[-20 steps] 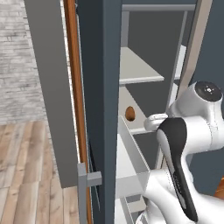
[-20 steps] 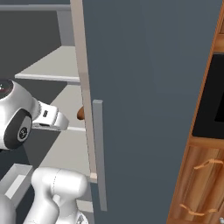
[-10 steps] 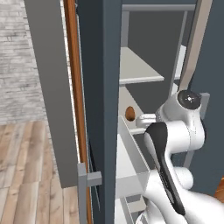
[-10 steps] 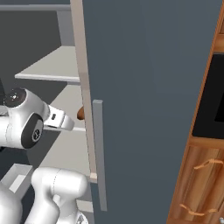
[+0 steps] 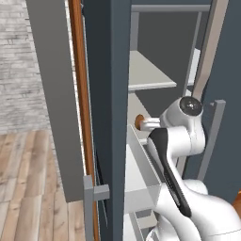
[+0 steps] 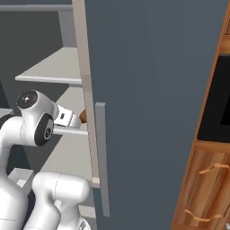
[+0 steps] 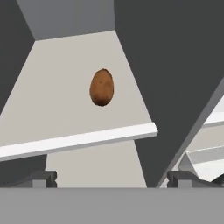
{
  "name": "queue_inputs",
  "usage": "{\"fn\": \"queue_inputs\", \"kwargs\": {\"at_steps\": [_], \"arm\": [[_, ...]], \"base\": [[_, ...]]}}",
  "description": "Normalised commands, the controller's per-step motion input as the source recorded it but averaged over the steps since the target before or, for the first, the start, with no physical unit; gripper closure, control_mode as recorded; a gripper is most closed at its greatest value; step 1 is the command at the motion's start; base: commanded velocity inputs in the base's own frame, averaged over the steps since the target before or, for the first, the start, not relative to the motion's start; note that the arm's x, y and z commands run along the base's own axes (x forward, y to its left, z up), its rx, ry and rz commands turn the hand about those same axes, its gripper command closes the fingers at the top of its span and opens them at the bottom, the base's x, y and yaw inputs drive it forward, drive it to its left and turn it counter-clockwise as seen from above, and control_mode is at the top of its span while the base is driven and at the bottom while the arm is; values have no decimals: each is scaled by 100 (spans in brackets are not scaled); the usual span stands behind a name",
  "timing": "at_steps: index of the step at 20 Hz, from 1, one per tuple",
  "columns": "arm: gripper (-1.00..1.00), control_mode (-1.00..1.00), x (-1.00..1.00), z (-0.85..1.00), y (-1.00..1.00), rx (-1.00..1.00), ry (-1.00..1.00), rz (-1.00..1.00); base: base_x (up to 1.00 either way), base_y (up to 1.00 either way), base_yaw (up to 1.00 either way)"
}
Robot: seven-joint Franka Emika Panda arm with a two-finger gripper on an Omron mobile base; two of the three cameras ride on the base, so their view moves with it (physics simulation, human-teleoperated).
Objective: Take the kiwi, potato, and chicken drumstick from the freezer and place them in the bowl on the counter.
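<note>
Since the earlier frame the arm had swung its wrist further left and in toward the freezer (image 5: 117,70) shelves, bringing the gripper (image 7: 111,179) to face the potato (image 7: 102,87). Its jaws stood fully spread, holding nothing. That potato lay alone on a pale shelf (image 7: 65,96), well ahead of the fingertips (image 7: 41,178). Judging from this, the job was barely begun: the potato ungrasped, all three items presumably still to fetch
</note>
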Motion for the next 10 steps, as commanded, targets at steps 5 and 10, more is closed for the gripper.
{"fn": "queue_inputs", "kwargs": {"at_steps": [5,10], "arm": [[-100,-100,42,-10,10,0,0,0],[-100,-100,35,-15,12,0,0,0]], "base": [[0,0,0],[0,0,0]]}}
